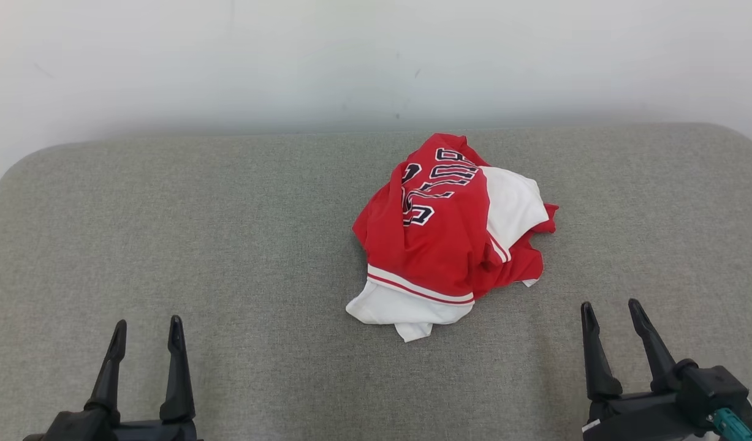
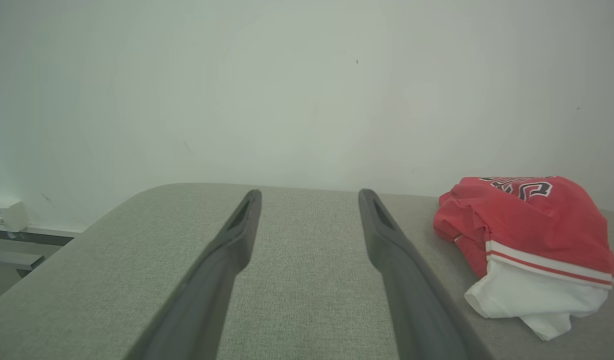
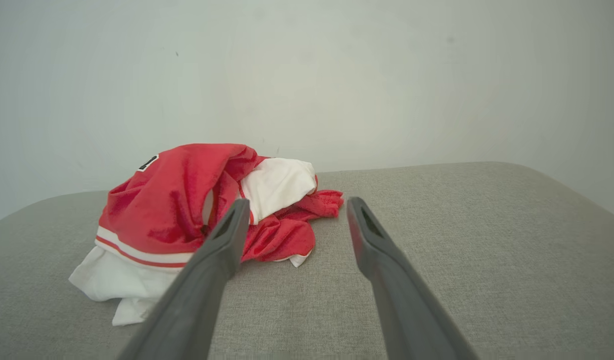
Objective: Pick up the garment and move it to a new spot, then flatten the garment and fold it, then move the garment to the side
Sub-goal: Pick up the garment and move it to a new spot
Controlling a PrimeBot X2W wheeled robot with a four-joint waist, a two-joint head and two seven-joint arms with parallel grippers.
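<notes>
A: Which step?
B: The first; pick-up not begun. The crumpled red-and-white jersey garment (image 1: 449, 239) lies heaped right of the middle of the grey padded fabric surface (image 1: 198, 245).
A: Pincers?
B: The left gripper (image 1: 148, 321) is at the surface's near left, the right gripper (image 1: 610, 304) at its near right. Both have fingers apart and hold nothing. The left one likely reaches in next. I see nothing in the way; a white wall (image 1: 351, 55) stands behind the surface's far edge.
</notes>
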